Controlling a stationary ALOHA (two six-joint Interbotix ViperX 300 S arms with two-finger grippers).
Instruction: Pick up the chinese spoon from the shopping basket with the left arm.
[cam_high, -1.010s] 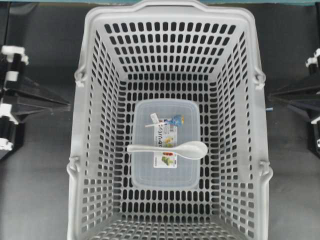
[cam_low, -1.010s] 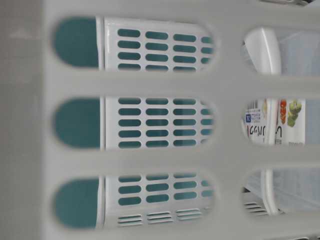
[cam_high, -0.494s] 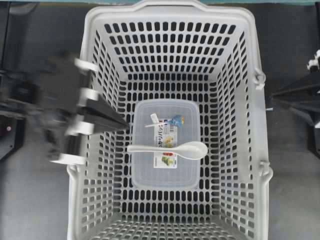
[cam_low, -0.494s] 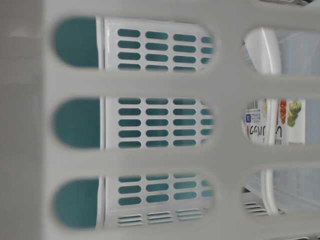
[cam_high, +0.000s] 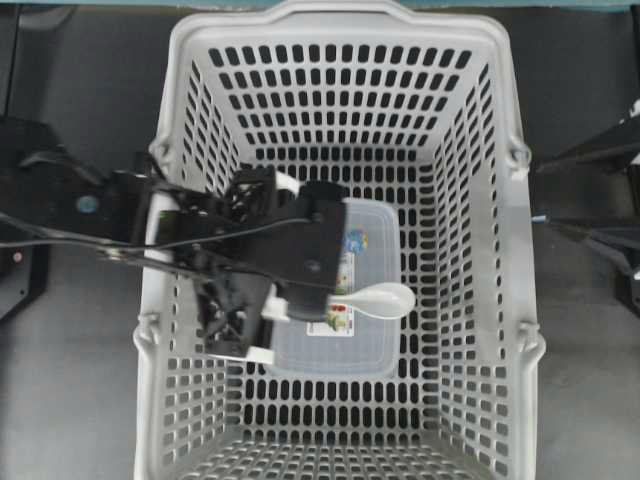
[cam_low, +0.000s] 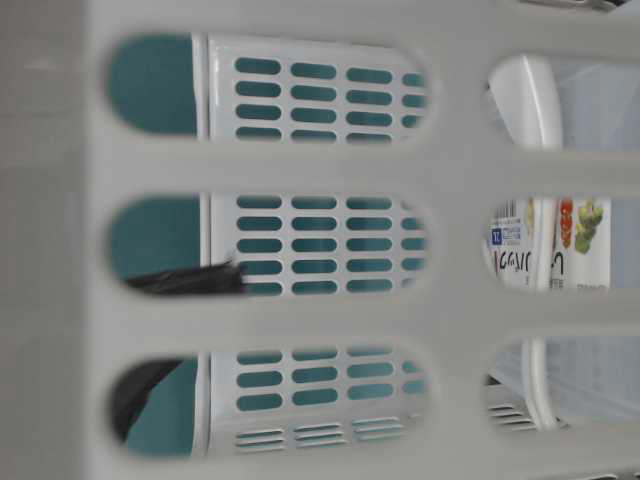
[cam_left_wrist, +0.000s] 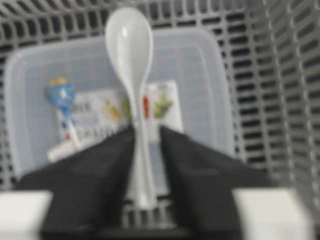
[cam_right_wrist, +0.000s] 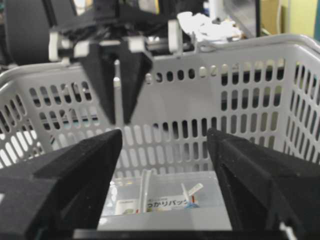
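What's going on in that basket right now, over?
Left hand over the basket, fingers open astride the spoon handle, not gripping. Right hand open, outside. Spoon lies on clear container. Nothing blocking.

Japanese characters are printed on the paper label (cam_right_wrist: 167, 204) of the clear container (cam_high: 378, 352) lying in the shopping basket (cam_high: 520, 230); only "かりパック" can be made out, in the right wrist view. Elsewhere the print is blurred or partly hidden.
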